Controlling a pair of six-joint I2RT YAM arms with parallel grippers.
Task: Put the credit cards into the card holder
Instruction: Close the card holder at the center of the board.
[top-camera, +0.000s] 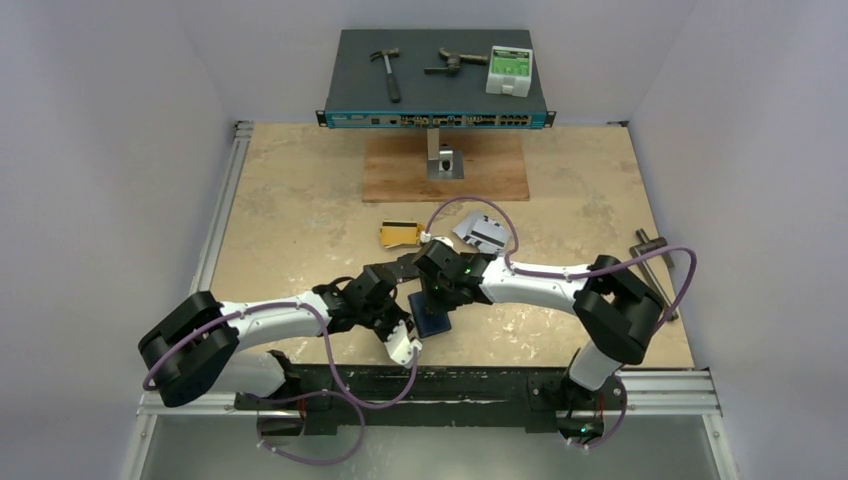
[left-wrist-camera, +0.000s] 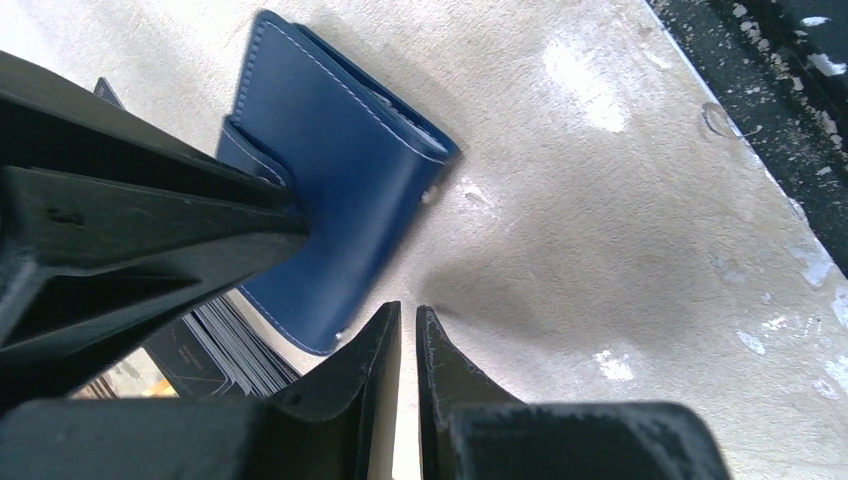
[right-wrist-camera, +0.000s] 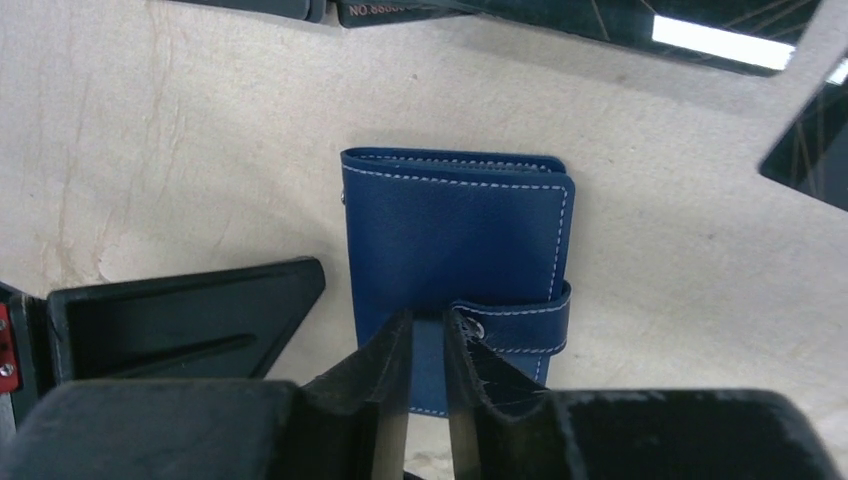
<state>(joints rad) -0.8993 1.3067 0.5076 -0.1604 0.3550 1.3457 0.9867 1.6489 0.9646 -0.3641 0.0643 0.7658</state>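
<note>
The left gripper (left-wrist-camera: 408, 312) hangs nearly closed on nothing beside the card holder (right-wrist-camera: 455, 230), which lies snapped shut on the table (top-camera: 300, 220). The right gripper (right-wrist-camera: 428, 318), fingers barely parted, meets its tab (right-wrist-camera: 520, 318); gripping or not, I cannot tell. The credit cards (top-camera: 483, 235) lie loose beyond, so I'd say none is in yet.

In the right wrist view, the right gripper (right-wrist-camera: 428, 318) stands over the card holder's (right-wrist-camera: 455, 230) lower edge, and 1 finger (right-wrist-camera: 190, 320) of the left gripper (left-wrist-camera: 408, 312) blocks the lower left. Along the top edge lie black credit cards (right-wrist-camera: 520, 12). Bare table (right-wrist-camera: 720, 280) at the right and upper left leaves room to pass.
</note>
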